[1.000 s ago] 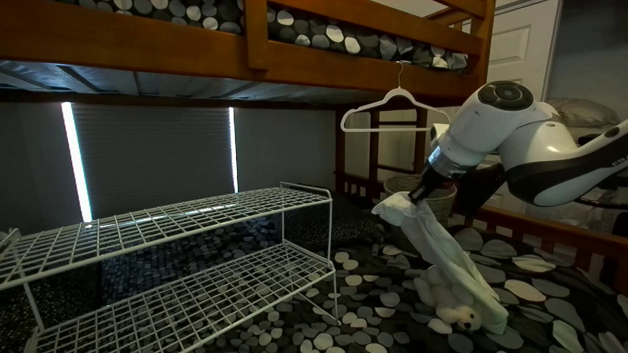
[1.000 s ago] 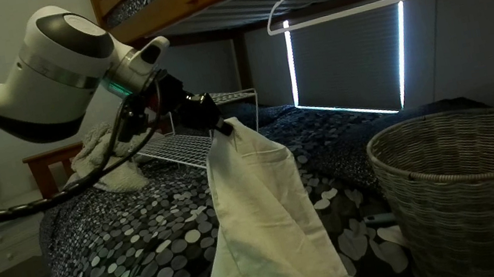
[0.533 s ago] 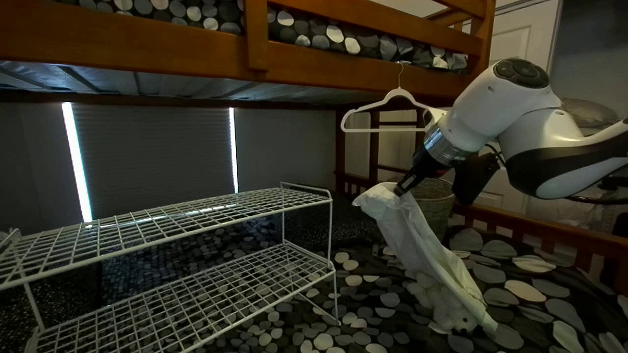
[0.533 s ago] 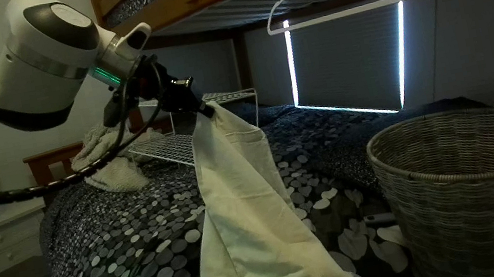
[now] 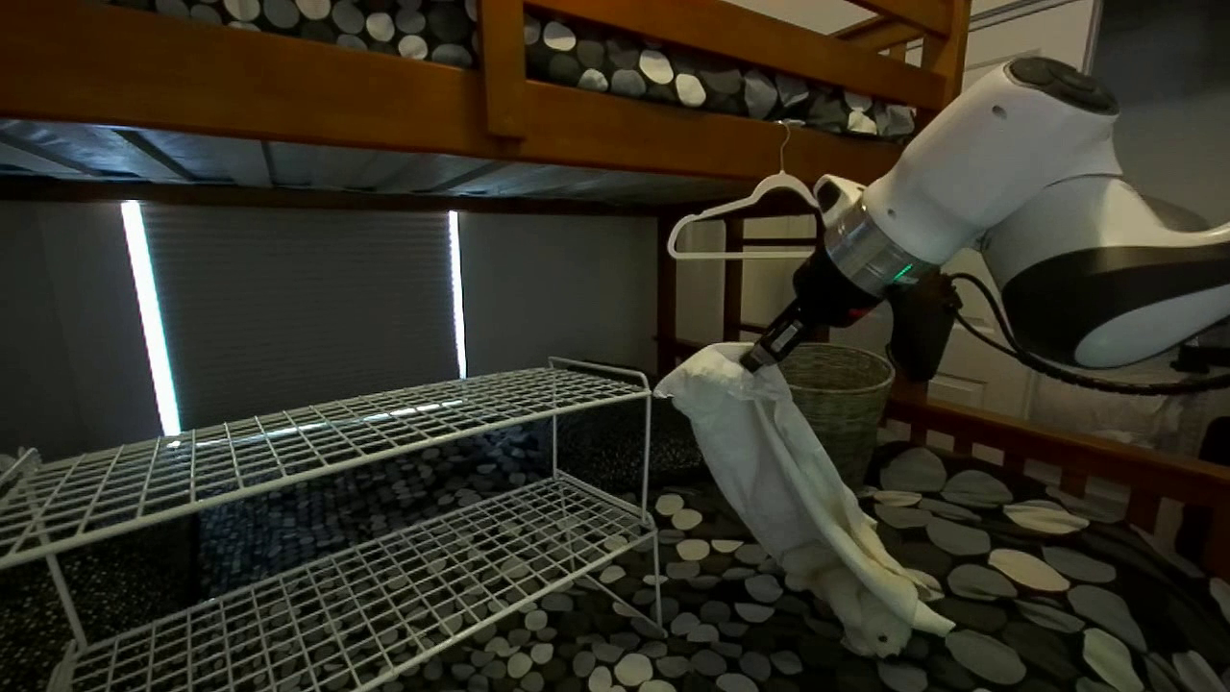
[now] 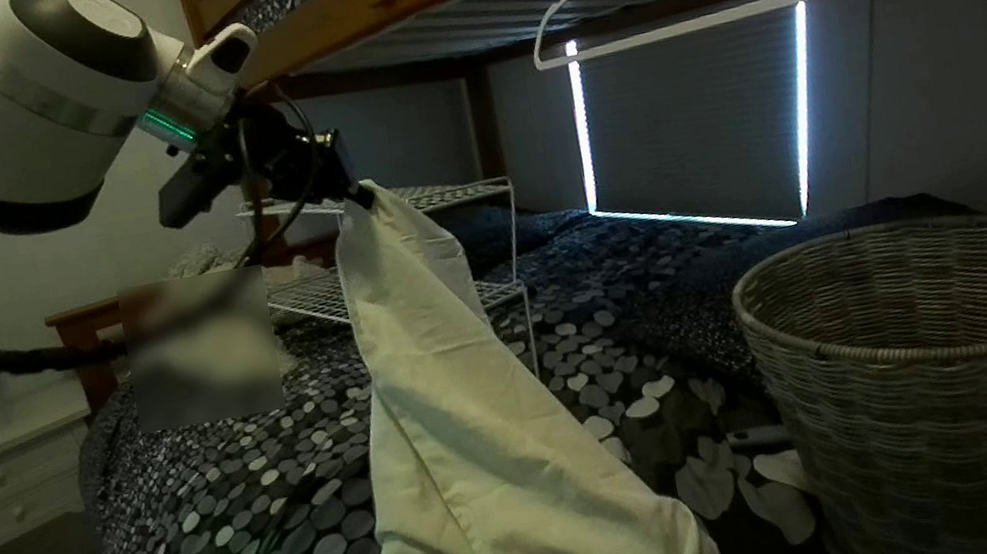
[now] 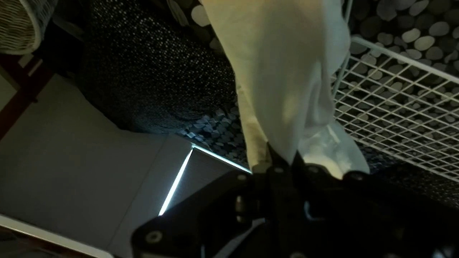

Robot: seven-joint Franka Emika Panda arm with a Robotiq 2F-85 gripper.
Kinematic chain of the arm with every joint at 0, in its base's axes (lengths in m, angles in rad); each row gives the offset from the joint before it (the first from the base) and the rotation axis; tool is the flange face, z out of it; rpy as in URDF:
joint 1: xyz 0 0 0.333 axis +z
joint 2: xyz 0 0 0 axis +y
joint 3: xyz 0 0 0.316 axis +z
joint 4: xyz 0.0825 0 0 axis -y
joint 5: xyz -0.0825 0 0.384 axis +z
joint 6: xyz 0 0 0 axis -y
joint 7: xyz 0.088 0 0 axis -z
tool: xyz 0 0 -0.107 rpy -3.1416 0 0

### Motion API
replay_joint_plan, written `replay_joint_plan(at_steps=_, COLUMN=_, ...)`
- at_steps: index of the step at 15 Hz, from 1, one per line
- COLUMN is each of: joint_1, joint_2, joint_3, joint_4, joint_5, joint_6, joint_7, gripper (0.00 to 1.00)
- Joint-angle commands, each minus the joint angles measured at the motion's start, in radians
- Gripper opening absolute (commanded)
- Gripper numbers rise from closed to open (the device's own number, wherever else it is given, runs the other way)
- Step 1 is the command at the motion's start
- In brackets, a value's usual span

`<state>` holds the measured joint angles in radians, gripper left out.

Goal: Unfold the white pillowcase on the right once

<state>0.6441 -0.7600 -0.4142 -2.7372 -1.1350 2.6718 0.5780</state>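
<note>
Matt, creased cloth for the pillowcase (image 6: 464, 424), smoother printed cloth for the bedspread (image 6: 313, 522) under it. Near the pillowcase, the basket (image 6: 957, 429) is rough woven wicker, the rack (image 5: 336, 432) coated-looking wire; above the pillowcase, the bunk rail (image 5: 288, 82) is glossy wood, the hanger (image 6: 742, 15) plastic-looking, the arm (image 5: 999, 163) smooth and shiny

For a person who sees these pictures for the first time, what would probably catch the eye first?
Probably the white pillowcase, pinched near its top by the end effector and drooping toward the dotted bedding in both exterior views. Next may come the white hanger, hanging from the upper bunk's wooden rail in an exterior view, and the big wicker basket, which fills the lower right of an exterior view.
</note>
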Motion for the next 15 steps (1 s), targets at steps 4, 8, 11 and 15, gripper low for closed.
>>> replay_joint_plan(at_steps=4, joint_1=0.207, joint_2=-0.223, joint_3=-0.021, joint_4=-0.007, joint_5=0.059, joint_6=-0.233, joint_7=-0.085, gripper=0.01)
replay_joint_plan(at_steps=8, joint_1=0.279, joint_2=-0.346, joint_3=-0.001, joint_4=-0.009, joint_5=0.063, joint_6=-0.368, joint_7=-0.099, gripper=0.01)
replay_joint_plan(at_steps=11, joint_1=0.256, joint_2=-0.424, joint_3=0.022, joint_4=-0.046, joint_5=0.041, joint_6=-0.485, joint_7=-0.087, gripper=0.01)
replay_joint_plan(at_steps=15, joint_1=0.221, joint_2=-0.388, joint_3=-0.017, joint_4=-0.026, joint_5=-0.042, joint_6=-0.676, joint_7=-0.048, gripper=0.01)
